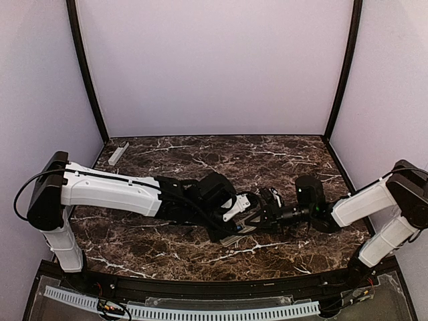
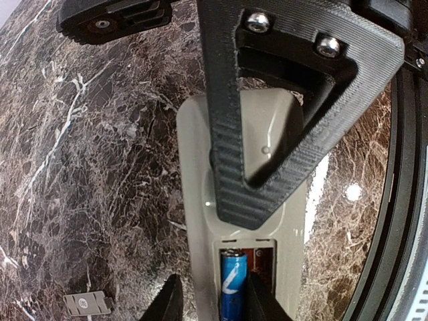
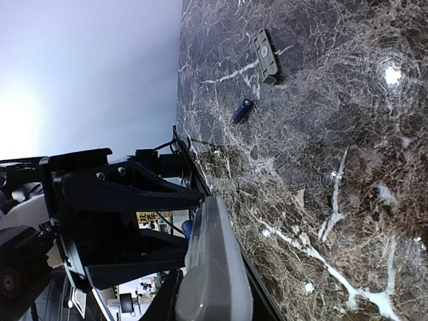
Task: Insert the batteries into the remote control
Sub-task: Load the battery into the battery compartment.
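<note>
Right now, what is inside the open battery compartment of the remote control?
One blue battery lies inside the remote control. The neighbouring slot looks empty, but the left gripper hides its lower end.

Table (image 2: 80, 167) looks like polished dark marble with white veins, glossy enough to mirror lamps. Remote (image 2: 195, 187) is smooth pale grey plastic with a soft sheen. Battery (image 2: 233, 284) has a glossy blue wrap. Finger (image 2: 224, 134) is ribbed matt black plastic; its screws (image 2: 257, 21) are bright metal. Walls (image 1: 214, 67) look matt
</note>
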Tool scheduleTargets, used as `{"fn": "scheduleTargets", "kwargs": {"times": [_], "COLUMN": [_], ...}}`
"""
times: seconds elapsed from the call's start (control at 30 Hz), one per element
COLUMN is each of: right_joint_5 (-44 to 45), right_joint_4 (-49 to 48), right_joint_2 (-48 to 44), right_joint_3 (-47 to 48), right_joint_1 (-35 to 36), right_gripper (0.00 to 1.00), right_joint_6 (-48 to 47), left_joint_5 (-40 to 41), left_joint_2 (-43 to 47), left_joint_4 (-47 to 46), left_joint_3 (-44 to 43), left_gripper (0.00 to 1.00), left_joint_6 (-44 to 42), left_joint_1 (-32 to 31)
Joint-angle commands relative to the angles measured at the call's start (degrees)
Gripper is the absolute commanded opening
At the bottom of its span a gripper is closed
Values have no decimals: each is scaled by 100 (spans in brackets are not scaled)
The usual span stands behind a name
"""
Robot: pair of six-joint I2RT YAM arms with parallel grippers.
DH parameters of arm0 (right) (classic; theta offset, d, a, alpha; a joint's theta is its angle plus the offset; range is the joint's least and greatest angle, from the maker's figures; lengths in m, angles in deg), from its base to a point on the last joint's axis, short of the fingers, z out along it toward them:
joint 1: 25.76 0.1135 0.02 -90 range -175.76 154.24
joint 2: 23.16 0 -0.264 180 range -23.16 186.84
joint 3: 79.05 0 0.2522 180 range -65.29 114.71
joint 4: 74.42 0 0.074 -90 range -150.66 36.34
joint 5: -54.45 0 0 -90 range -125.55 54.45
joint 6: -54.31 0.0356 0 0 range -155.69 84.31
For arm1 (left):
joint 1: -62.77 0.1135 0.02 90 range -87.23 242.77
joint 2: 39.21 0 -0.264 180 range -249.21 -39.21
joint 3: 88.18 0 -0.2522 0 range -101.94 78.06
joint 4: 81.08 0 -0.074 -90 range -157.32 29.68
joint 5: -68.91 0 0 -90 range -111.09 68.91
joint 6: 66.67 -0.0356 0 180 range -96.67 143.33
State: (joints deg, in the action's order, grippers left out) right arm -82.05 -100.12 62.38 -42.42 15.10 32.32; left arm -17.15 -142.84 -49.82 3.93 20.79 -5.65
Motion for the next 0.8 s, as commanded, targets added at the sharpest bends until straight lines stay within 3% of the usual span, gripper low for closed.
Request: {"fn": "scheduleTargets", "kwargs": {"times": [0.0,0.17,0.43,0.57,0.77], "right_joint_5": [-100,-87,-54,-43,-189], "right_joint_4": [-292,-266,-236,-236,-267], "right_joint_2": [-182,-210,-165,-130,-67], "right_joint_3": [-77,-94,-116,-110,-33], "right_joint_1": [34,34,10,-8,-23], "right_gripper": [0,0,0,0,0], "right_joint_6": [28,28,28,28,-4], "left_joint_5": [-18,-219,-564,-761,-1559], "left_joint_2": [-56,63,522,895,1600], "left_joint_4": [132,197,133,-125,-475], "left_joint_3": [-159,-113,61,297,1064], "left_gripper": [36,47,55,54,44], "left_joint_6": [165,79,-24,-47,-597], "left_joint_1": [-4,-5,2,46,173]}}
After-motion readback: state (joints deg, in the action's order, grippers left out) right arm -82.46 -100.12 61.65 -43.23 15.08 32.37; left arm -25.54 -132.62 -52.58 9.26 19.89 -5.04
